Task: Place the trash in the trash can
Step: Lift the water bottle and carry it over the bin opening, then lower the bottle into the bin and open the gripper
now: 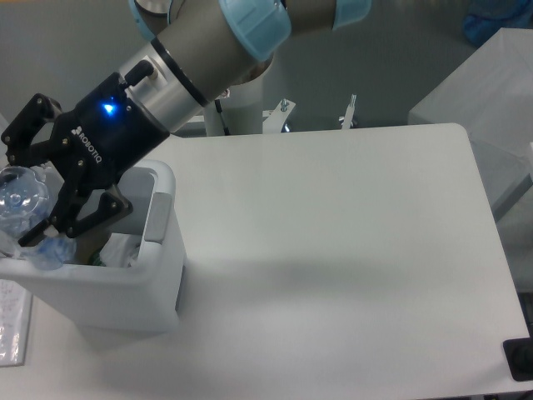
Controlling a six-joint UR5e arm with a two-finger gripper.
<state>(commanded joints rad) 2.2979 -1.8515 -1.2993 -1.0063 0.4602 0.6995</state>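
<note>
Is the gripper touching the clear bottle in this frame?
Touching. In the fixed camera view, the gripper has its fingers closed around the clear crushed bottle, holding it over the trash can.
</note>
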